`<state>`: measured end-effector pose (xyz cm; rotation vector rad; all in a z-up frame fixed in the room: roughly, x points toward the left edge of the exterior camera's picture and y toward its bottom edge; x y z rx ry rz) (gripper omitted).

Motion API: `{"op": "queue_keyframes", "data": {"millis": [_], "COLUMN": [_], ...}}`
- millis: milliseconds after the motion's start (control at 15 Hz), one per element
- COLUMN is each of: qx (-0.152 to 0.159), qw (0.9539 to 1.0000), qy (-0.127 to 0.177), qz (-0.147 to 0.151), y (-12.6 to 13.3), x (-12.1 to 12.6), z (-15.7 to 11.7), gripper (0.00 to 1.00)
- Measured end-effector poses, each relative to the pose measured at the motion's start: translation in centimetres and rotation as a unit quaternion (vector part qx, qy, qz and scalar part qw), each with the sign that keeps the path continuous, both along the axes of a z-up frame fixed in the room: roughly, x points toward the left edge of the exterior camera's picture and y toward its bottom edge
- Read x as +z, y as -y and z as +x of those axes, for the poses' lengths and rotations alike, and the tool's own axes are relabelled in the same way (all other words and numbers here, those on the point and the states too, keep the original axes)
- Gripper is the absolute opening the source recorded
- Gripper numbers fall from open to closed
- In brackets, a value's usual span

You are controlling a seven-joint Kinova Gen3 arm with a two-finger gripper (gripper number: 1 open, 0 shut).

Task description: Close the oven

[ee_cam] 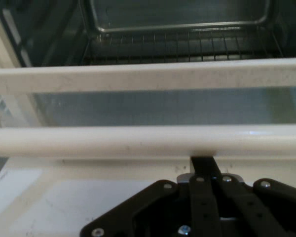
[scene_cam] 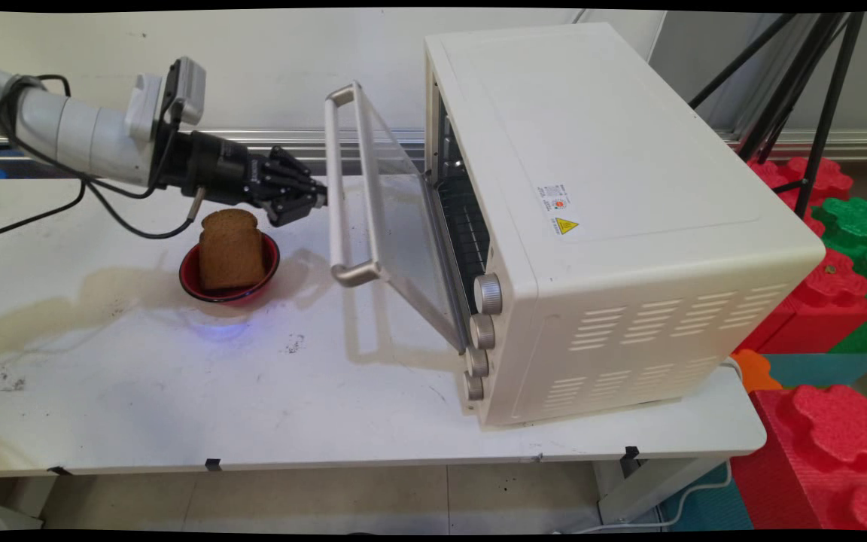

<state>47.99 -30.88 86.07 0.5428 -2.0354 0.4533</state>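
With fingers closed together, end effector (scene_cam: pixel 317 197) touches oven door handle (scene_cam: pixel 335 188).

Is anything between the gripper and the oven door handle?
No. In the hand view the gripper meets the door handle directly; the main view agrees.

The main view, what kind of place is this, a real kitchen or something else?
Probably a robotics lab staged as a kitchen, not a home. A toaster oven sits on a stained white table, black tripod legs stand behind it, and red and green foam blocks are stacked alongside.
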Motion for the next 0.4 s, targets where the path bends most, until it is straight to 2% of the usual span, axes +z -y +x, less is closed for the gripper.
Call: {"op": "queue_keyframes", "data": {"millis": [400], "qx": [-0.009], "qw": [0.9999], "qy": [-0.006], "qz": [-0.01], "y": [1.2], "x": [0.6], "z": [-1.4], "gripper": [0.0]}}
